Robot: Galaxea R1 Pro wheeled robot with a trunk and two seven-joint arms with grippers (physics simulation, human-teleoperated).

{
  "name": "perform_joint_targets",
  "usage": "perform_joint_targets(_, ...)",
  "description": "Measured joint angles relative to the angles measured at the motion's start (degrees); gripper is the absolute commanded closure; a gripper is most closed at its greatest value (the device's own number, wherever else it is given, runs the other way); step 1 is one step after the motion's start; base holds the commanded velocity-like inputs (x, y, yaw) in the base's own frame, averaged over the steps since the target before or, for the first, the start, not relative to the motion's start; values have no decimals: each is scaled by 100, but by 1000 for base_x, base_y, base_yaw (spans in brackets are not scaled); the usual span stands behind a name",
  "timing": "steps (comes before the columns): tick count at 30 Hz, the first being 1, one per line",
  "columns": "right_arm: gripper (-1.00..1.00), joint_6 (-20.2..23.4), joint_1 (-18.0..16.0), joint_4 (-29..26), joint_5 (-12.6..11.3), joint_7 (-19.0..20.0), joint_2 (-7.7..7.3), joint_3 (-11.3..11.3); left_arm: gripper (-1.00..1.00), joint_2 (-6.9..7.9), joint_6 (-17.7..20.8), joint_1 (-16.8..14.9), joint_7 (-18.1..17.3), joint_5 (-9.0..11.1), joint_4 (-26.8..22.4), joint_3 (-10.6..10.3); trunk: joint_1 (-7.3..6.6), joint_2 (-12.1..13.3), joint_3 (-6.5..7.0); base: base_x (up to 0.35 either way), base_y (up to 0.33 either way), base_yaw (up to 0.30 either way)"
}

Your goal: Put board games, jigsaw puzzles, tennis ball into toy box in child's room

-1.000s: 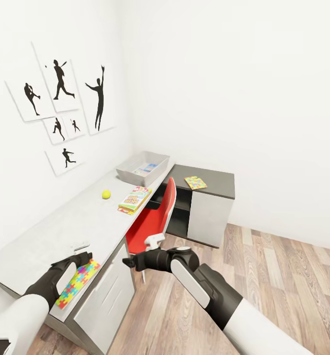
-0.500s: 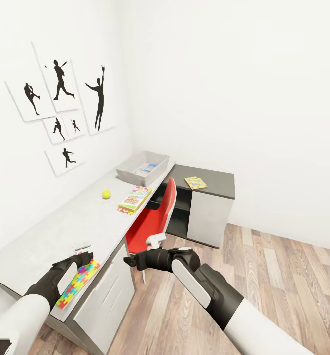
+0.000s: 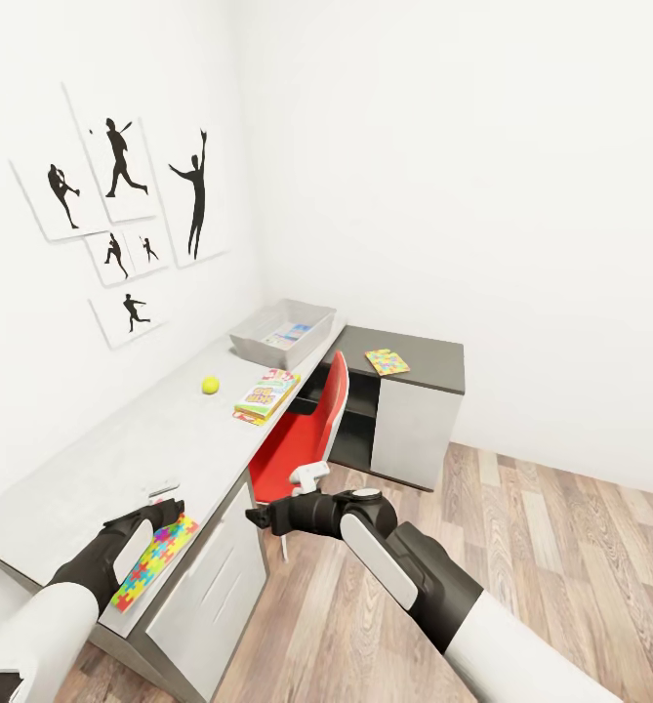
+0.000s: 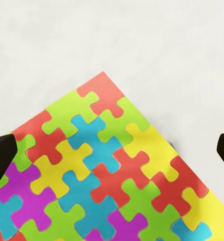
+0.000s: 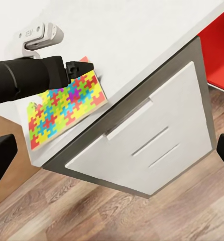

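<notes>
We judge the step in hand to be the pick-up of the near jigsaw puzzle, which lies flat at the front edge of the table, without overhanging it. The left gripper hovers just above the puzzle's far corner with its jaws spread wide — released, holding nothing. In the left wrist view the puzzle fills the space between the two dark fingertips.

The right gripper hangs off the table's front, over the floor, jaws apart and empty.

The next move calls for an edge grasp: the puzzle is a thin, rigid-looking square with glossy interlocking patches, so its edge is the likely purchase.

The toy box — a shallow grey tray with sloping walls — sits at the table's far end. Between it and the puzzle rest the fuzzy tennis ball and a flat board game. A second puzzle lies on the dark desk.
</notes>
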Motion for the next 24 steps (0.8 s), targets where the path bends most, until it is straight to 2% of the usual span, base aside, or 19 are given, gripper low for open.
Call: perform_joint_targets(24,-100,0,0,-9,12,0,25,6,-100,39,-35,0,2,9,-78,19,0,0,0,0,0,0)
